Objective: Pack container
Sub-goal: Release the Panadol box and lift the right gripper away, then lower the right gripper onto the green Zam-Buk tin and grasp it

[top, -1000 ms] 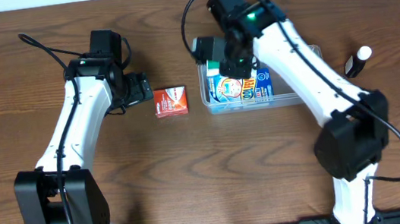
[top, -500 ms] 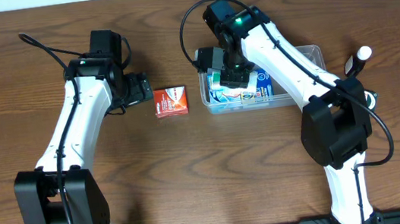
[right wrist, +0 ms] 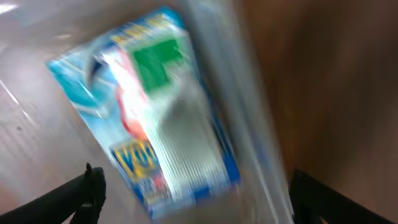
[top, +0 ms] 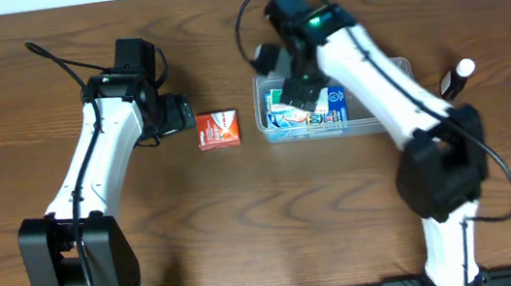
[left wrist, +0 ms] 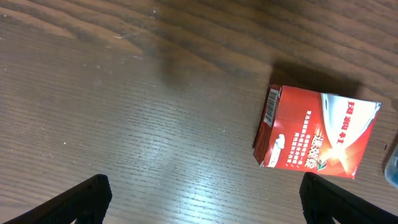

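The container [top: 333, 134], a clear plastic tub, stands right of centre with a blue packet [top: 315, 114] lying in it. My right gripper [top: 298, 94] hovers over the tub's left half. In the blurred right wrist view the blue packet [right wrist: 161, 112] lies below the open right gripper [right wrist: 199, 193], beside the container's wall [right wrist: 245, 106], and no finger touches it. A red box [top: 219, 130] lies on the table left of the tub. My left gripper [top: 177, 114] is open just left of it. In the left wrist view the red box [left wrist: 317, 134] lies beyond the open left gripper [left wrist: 202, 199].
A marker with a white cap [top: 457, 77] lies on the wooden table right of the tub. The right arm crosses above the tub's right half.
My right gripper has opened wide over the tub, and the blue packet now lies free inside it. The left arm and the red box have not moved.
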Controlling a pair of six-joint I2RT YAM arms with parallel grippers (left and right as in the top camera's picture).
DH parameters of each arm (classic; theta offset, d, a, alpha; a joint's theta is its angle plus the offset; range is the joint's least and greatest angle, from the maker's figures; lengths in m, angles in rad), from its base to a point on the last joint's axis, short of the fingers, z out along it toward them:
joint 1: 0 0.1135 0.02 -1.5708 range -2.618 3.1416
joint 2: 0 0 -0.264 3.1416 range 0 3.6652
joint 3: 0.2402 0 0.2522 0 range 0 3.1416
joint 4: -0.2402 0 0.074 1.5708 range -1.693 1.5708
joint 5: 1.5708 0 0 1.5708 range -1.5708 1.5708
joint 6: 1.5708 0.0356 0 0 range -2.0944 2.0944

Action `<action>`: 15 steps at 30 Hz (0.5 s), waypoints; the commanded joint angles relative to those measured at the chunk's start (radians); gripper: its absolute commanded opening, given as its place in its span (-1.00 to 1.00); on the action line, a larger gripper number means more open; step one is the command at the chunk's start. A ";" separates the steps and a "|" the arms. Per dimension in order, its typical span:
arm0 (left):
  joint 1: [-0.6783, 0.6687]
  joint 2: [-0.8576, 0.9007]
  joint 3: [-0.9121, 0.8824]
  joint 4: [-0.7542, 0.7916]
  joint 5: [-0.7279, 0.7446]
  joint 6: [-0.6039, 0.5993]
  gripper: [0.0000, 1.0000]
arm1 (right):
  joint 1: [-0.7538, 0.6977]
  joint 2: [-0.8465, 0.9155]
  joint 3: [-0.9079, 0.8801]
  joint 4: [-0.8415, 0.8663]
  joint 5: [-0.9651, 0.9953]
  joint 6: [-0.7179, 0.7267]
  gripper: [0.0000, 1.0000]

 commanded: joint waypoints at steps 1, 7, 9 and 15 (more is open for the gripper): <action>0.005 0.004 -0.006 -0.010 -0.009 0.019 0.96 | -0.102 -0.190 0.008 -0.060 0.100 0.267 0.83; 0.005 0.004 -0.006 -0.010 -0.009 0.018 0.96 | -0.386 -0.336 0.007 -0.234 -0.013 0.595 0.81; 0.005 0.004 -0.006 -0.010 -0.009 0.018 0.96 | -0.476 -0.350 0.005 -0.282 -0.039 0.669 0.81; 0.005 0.004 -0.006 -0.010 -0.008 0.018 0.96 | -0.686 -0.347 -0.112 -0.313 -0.056 0.752 0.95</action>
